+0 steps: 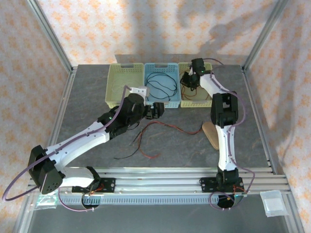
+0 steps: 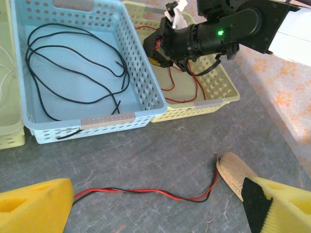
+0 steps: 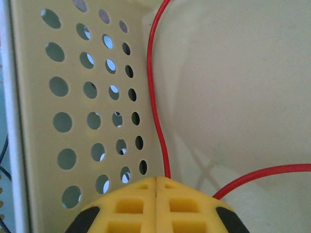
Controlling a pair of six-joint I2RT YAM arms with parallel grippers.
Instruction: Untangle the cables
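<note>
Room: orange-flowered wallpaper point(image 1: 146, 29) all round, grey desk point(image 1: 87, 97) in the middle.
Landmark: blue basket point(image 1: 170, 103) at the far side of the desk, the middle one of three in a row.
Black cable point(image 2: 28, 48): lying loose inside the blue basket, looped round a few times.
Red cable point(image 3: 150, 87): in the right basket point(image 2: 214, 104), the yellow one touching the blue one's right side. It curves along the holey wall.
Red-black cable point(image 2: 131, 191): a twisted pair out on the desk, on the near side of the blue basket. It runs off right, and its end sits just beside a tan oval pad point(image 1: 210, 135).
Left basket point(image 1: 112, 85): pale yellow, right up against the blue one's left side. There's something thin and white in it, too faint to call.
Left tool point(image 2: 158, 187): spread wide, high over the desk just near of the blue basket. The red-black cable lies well below its yellow fingers point(image 2: 34, 204).
Right tool point(image 3: 156, 187): down inside the right basket, tips pressed together. The red cable runs in right under them, and honestly I can't tell if it's nipped or just passing behind.
</note>
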